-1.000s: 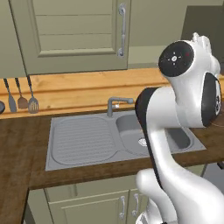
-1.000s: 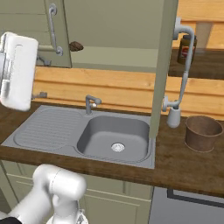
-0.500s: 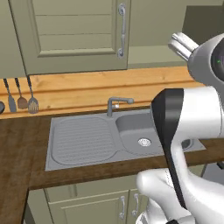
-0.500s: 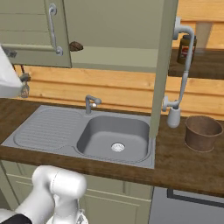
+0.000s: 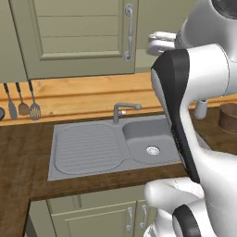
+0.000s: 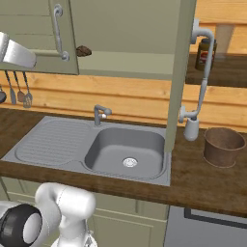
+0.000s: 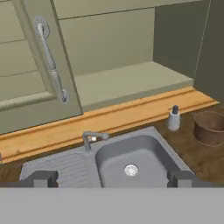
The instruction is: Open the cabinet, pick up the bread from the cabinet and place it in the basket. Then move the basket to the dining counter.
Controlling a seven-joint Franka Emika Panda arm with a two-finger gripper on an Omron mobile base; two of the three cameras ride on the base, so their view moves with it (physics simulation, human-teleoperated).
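The cabinet (image 6: 126, 30) hangs above the sink. Its right door (image 6: 181, 72) is swung open and its left door (image 5: 78, 37) covers the left half. The bread (image 6: 83, 50), a small dark-brown lump, lies on the cabinet floor just past the left door's edge. The left door hides it in the hand view. The brown woven basket (image 6: 223, 146) (image 7: 210, 127) (image 5: 228, 118) stands on the worktop right of the sink. My gripper (image 7: 112, 178) is open and empty. It hangs well back from the cabinet (image 7: 127, 81), facing its open shelf. The dining counter is out of view.
A grey steel sink (image 6: 126, 149) with a tap (image 6: 100, 115) is set in the dark wood worktop (image 6: 207, 181). A soap bottle (image 7: 174, 119) stands between sink and basket. Utensils (image 5: 23, 107) hang on the wall at left. A dark jar (image 6: 205, 54) sits on a shelf at right.
The arm has swung: in the right base view the hand slid off to the left edge, and in the left base view the upper arm rose and turned. The jaws stayed open.
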